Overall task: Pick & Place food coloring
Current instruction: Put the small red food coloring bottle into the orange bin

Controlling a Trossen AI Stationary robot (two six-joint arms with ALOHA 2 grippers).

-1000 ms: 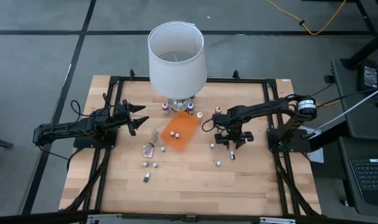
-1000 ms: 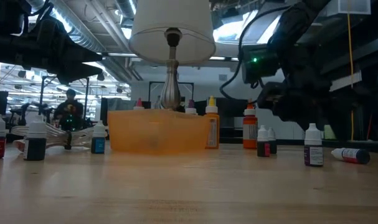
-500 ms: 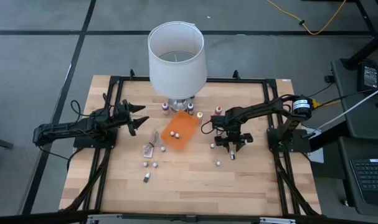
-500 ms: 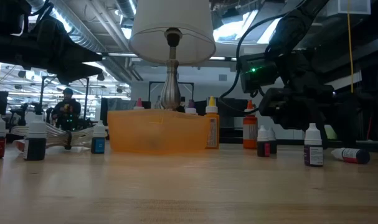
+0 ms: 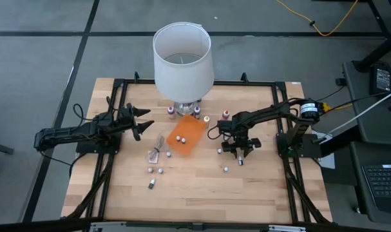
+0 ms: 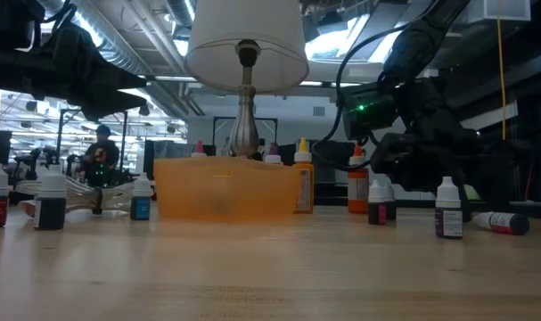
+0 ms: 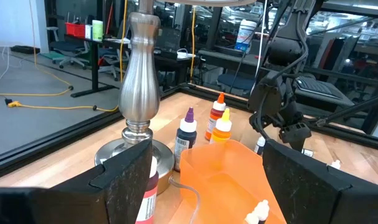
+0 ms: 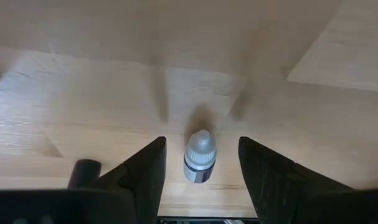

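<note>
My right gripper [image 5: 239,154] hangs low over the wooden table [image 5: 201,193], just right of the orange tray [image 5: 186,136], fingers spread wide apart. Straight below, in my right wrist view, a white-capped dropper bottle [image 8: 199,157] stands upright between my two dark fingers [image 8: 145,174], a clear gap on each side, nothing touching it. From above that bottle is hidden under the gripper; two more little bottles show close by, one just left of the gripper [image 5: 219,151] and one below it toward the near edge [image 5: 226,169].

The food coloring is scattered all round. Two white caps sit inside the tray [image 5: 179,138]. A row of taller bottles stands behind the tray by the lamp [image 5: 182,61] base: a purple one [image 7: 187,132], a red-orange one [image 7: 216,116] and a yellow one [image 7: 222,127]. Left of the tray a few lie near the crumpled clear wrapper [image 5: 157,147], with a green-tinted bottle [image 5: 152,185] lower down.

In the low view the right gripper [image 6: 413,165] looms dark beside a white-capped bottle with dark contents [image 6: 447,209].

My left gripper [image 5: 138,121] waits well off at the left of the table, held above it, fingers apart, pinching nothing
</note>
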